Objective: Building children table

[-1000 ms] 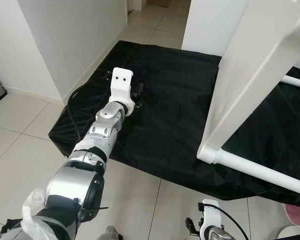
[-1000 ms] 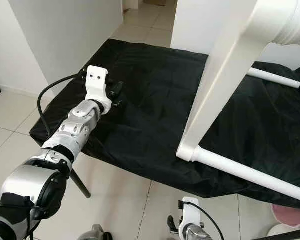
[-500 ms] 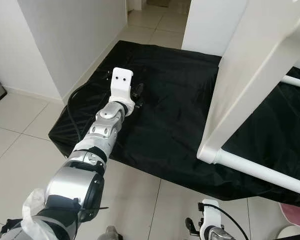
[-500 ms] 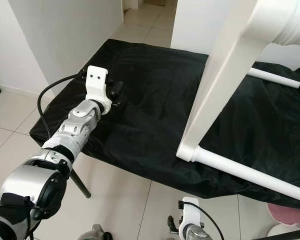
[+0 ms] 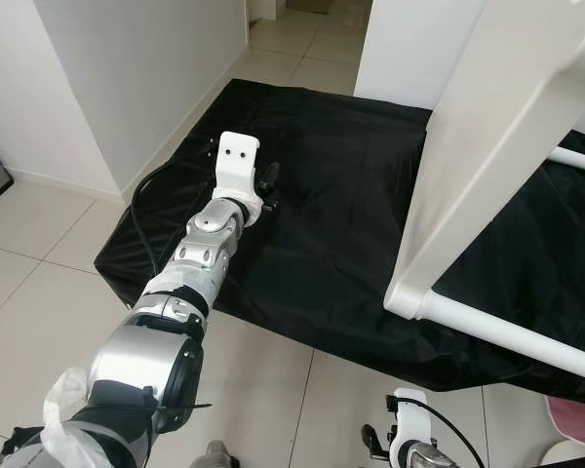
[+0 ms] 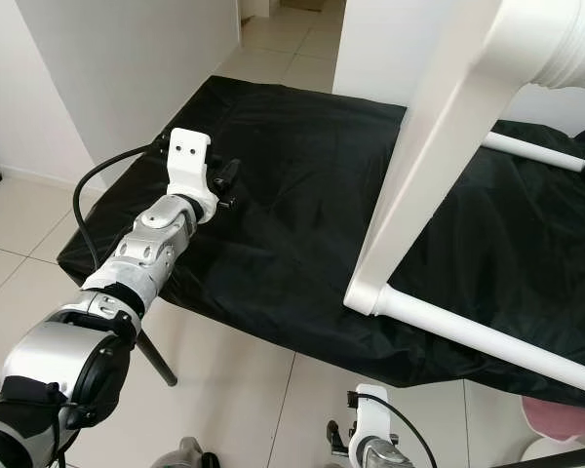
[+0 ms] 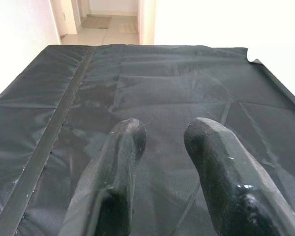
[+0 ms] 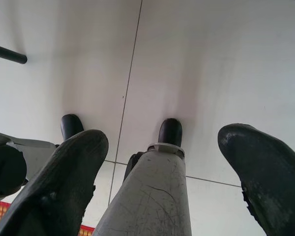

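Observation:
The white children's table frame stands tilted on a black cloth (image 5: 341,195): a broad white leg (image 5: 487,146) runs down to a round white rail (image 5: 512,336) at the right. My left arm reaches out over the cloth's near-left part, well left of the frame. Its gripper (image 5: 269,183) hovers low over the fabric, open, with nothing between the fingers (image 7: 125,142). My right arm (image 5: 407,444) hangs idle by my leg; its gripper (image 8: 163,137) is open and points at the tiled floor.
The black cloth covers a low surface whose near edge (image 5: 273,327) drops to white floor tiles. A white wall (image 5: 127,68) stands on the left and a doorway opens at the back. A black cable (image 5: 139,210) loops beside my left arm. A pink object (image 5: 577,419) lies bottom right.

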Controlling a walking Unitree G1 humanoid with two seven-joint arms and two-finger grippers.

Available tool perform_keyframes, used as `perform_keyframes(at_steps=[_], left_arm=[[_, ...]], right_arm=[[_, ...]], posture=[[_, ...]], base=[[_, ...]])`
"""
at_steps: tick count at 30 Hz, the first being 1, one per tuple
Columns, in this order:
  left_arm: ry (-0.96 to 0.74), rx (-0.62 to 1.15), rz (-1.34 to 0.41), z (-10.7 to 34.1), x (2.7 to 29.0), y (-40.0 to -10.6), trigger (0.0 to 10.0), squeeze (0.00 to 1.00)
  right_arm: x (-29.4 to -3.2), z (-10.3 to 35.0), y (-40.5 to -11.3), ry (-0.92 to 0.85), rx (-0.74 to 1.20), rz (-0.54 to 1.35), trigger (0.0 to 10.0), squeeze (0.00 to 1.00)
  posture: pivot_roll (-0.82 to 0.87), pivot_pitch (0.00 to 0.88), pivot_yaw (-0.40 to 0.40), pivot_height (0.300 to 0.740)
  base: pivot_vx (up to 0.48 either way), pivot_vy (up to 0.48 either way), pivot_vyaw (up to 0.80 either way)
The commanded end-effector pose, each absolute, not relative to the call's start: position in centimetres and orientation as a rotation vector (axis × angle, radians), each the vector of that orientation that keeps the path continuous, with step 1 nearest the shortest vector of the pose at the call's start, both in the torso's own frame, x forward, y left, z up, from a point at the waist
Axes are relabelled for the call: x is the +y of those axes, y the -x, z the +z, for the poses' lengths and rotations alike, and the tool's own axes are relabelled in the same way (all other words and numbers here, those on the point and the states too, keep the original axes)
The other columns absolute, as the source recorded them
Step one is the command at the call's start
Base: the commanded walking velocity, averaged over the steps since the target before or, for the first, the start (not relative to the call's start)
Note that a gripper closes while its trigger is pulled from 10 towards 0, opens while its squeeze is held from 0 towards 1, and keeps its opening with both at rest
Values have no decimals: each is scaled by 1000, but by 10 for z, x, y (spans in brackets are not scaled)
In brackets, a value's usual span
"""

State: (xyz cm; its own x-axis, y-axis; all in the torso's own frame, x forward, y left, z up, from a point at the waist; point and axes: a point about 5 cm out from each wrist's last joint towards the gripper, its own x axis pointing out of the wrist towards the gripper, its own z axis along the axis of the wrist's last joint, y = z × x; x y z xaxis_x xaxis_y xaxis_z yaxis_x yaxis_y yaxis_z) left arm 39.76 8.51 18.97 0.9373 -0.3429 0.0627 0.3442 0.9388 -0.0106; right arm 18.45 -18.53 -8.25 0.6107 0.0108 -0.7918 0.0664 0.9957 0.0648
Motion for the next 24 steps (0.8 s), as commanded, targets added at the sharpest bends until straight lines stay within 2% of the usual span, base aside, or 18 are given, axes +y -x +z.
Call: perform_keyframes(at_steps=[1,6,8,11,24], left_arm=[[16,-58,-335,188,85,-397,10000,0],[19,-62,-333,188,86,-397,10000,0],[41,-167,-327,181,106,-369,10000,0],[44,-212,-327,181,113,-354,10000,0],[46,-226,-336,190,113,-354,10000,0]], right_arm=[[-186,-86,-178,-89,941,-38,10000,0],[-185,-86,-178,-90,942,-37,10000,0],[-183,-87,-175,-85,943,-33,10000,0],[-183,-88,-174,-82,944,-32,10000,0],[-182,-87,-175,-80,941,-31,10000,0]], posture=[[-5,0,-24,740],[-5,0,0,740],[3,0,0,740],[4,0,0,740],[3,0,0,740]], base=[[0,0,0],[0,0,0],[0,0,0],[0,0,0],[0,0,0]])
